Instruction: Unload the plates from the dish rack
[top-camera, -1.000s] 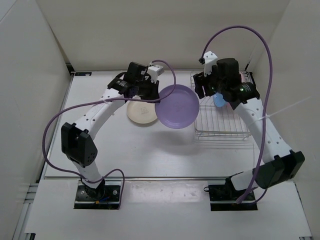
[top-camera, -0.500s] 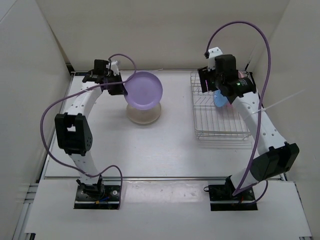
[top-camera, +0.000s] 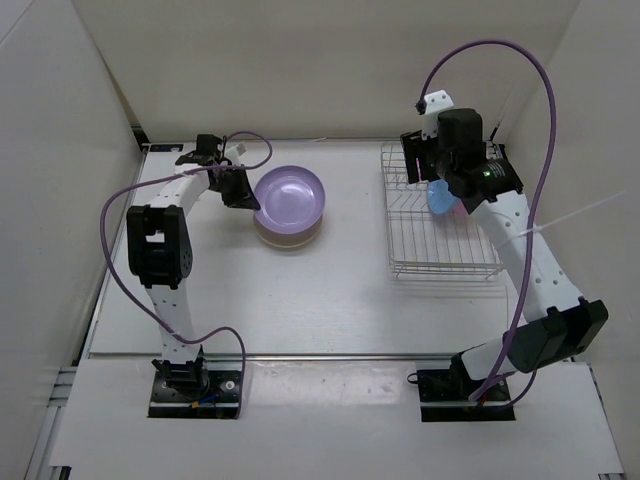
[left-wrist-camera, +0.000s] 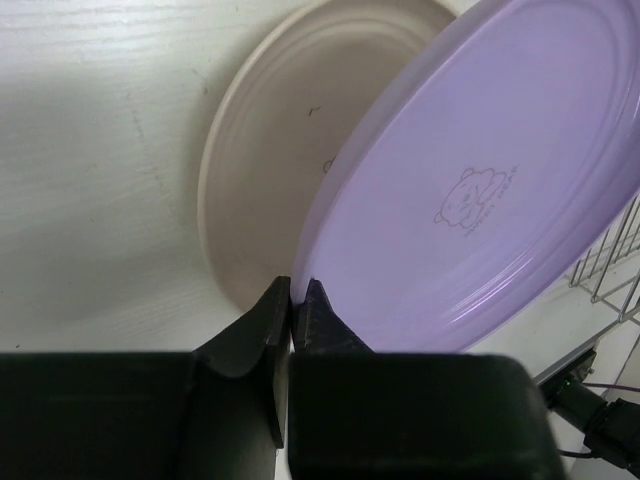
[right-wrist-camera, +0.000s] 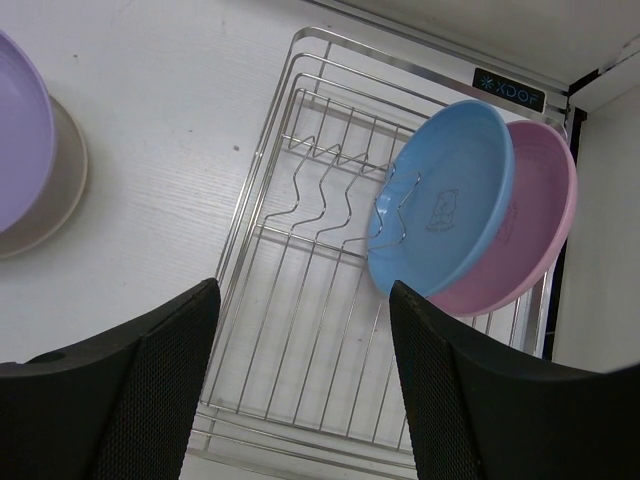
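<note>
lilac plate (left-wrist-camera: 520, 140): plain lilac-purple, with a small fine-line bear-like figure printed at its middle
cream plate (left-wrist-camera: 265, 170): cream-white, with a faint dark mark near its middle
blue plate (right-wrist-camera: 445, 205): light blue, with a small outline figure at its middle
pink plate (right-wrist-camera: 548, 225): plain soft pink
rack (right-wrist-camera: 300, 290): silver wire; a black tag with pale blue letters on the table's far corner behind it
table (top-camera: 330, 290): white, with a faint grain
left gripper (left-wrist-camera: 292, 300): black
right gripper (right-wrist-camera: 303, 300): black, with a fine mesh texture on the fingers
arms (top-camera: 535, 265): white links, black joints
cables (top-camera: 545, 110): purple
light (top-camera: 487, 172): green, on the right wrist
walls (top-camera: 300, 70): off-white
</note>
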